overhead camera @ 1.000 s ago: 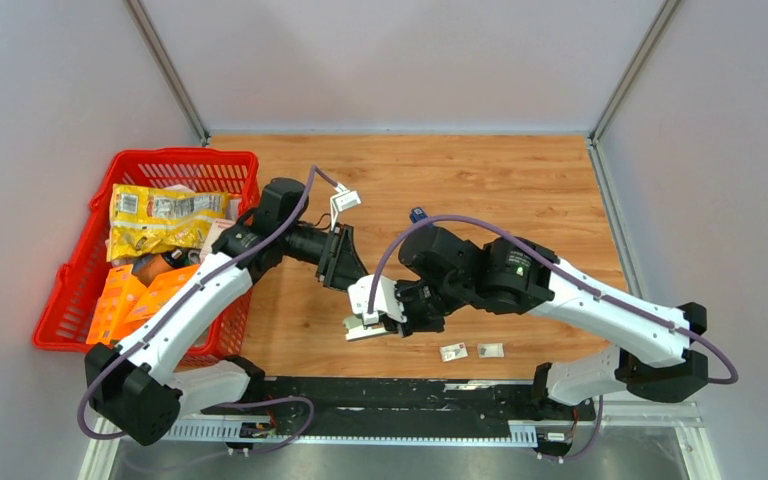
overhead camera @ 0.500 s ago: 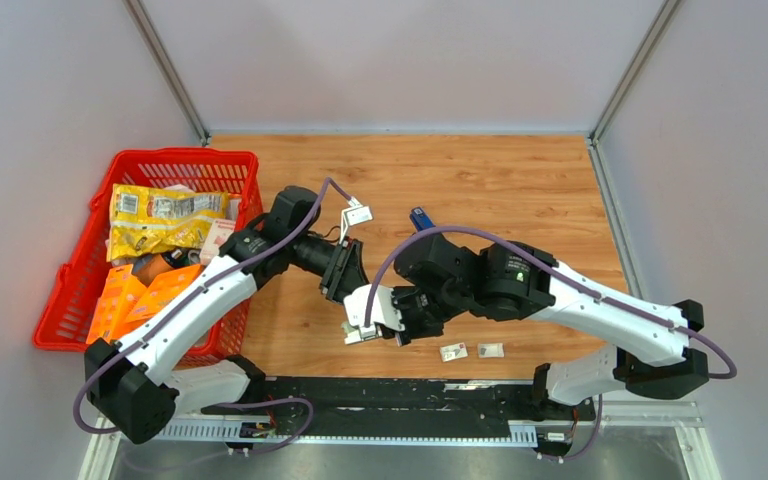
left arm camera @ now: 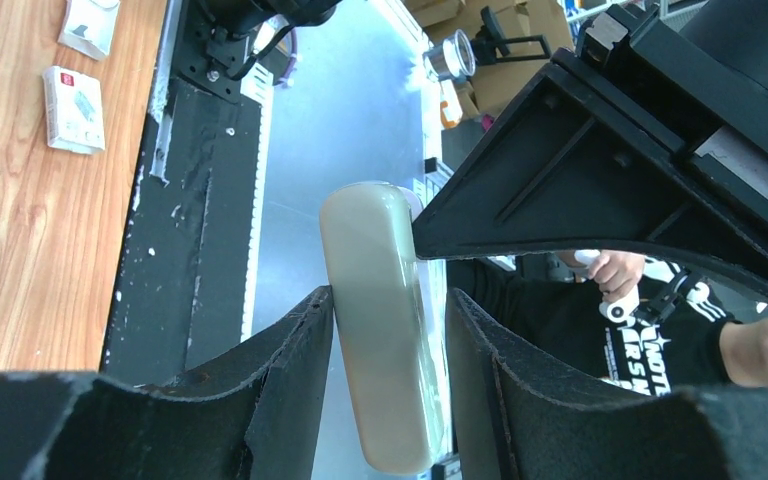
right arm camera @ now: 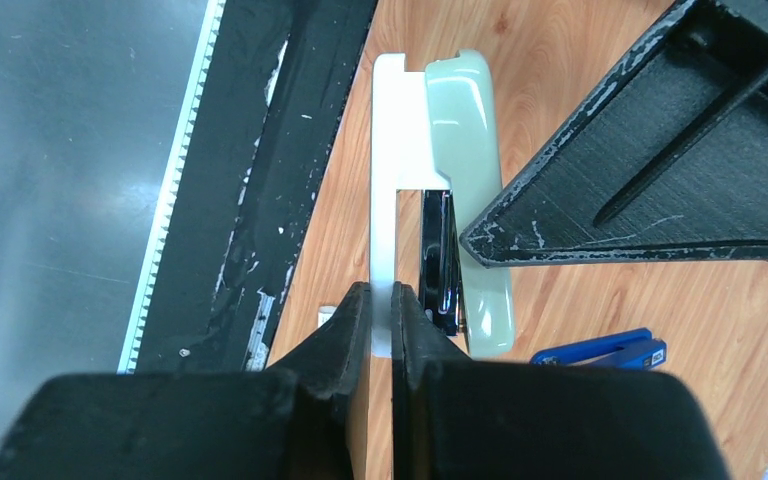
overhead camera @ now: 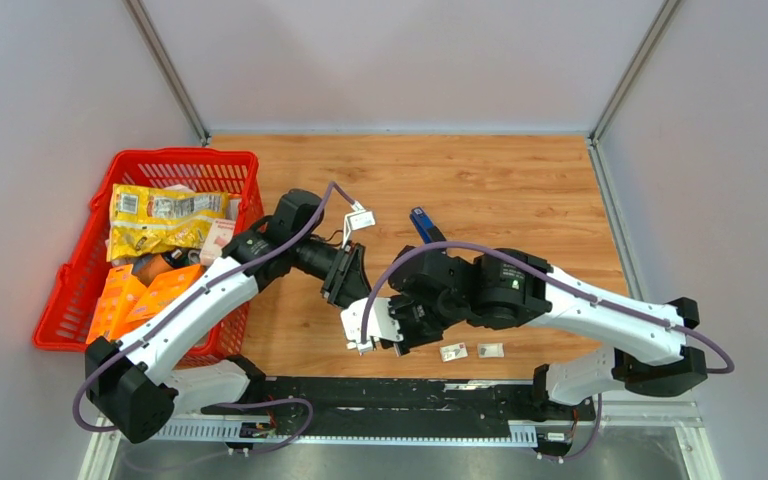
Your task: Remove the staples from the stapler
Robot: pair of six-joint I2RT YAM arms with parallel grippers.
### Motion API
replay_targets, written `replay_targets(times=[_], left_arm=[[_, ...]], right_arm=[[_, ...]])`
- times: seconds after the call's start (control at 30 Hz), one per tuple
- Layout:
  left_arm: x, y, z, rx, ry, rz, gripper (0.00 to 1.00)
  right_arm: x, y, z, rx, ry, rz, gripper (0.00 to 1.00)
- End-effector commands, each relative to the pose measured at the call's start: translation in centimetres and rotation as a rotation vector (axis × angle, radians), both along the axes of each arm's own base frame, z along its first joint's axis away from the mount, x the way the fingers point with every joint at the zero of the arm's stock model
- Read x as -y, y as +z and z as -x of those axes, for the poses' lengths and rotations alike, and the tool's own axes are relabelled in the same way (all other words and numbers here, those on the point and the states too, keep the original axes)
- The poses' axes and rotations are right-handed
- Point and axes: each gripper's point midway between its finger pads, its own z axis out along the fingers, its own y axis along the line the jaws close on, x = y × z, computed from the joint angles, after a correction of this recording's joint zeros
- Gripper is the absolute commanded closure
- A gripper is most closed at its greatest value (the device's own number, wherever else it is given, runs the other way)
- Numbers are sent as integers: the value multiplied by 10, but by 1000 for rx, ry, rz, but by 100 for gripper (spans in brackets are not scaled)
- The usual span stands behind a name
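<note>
The stapler (overhead camera: 359, 323) has a white base, a pale green top and a black magazine, and it hangs high above the table. My right gripper (right arm camera: 381, 290) is shut on the thin white base (right arm camera: 388, 150), seen from above as the right gripper (overhead camera: 388, 320). My left gripper (overhead camera: 348, 288) reaches in from the upper left. In the left wrist view the green top (left arm camera: 372, 300) stands between the left gripper (left arm camera: 390, 300) fingers. One finger touches it and a narrow gap shows at the other. The staples are hidden.
Two small white packets (overhead camera: 453, 351) (overhead camera: 491, 350) lie near the front edge, right of the stapler. A blue stapler (overhead camera: 422, 222) lies behind the right arm. A red basket (overhead camera: 80, 275) of snack packs stands at the left.
My left gripper has come down and forward onto the stapler's green top while its jaws narrowed. The right gripper has kept the stapler in nearly the same place.
</note>
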Motion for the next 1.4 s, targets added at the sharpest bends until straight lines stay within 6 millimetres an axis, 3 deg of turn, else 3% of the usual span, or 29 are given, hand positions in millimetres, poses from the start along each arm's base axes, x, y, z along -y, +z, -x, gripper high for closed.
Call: replay_targets(times=[0.0, 0.57, 0.83, 1.37], left_arm=[[-2, 4, 13, 11, -54, 32, 47], [1, -3, 13, -6, -68, 28, 48], [4, -3, 9, -11, -68, 23, 50], [9, -3, 1, -4, -70, 14, 51]], right_arm=[[-8, 18, -15, 103, -19, -47, 100], [-11, 24, -13, 176, -4, -47, 100], [-8, 11, -6, 155, 11, -9, 100], [1, 8, 4, 137, 14, -18, 100]])
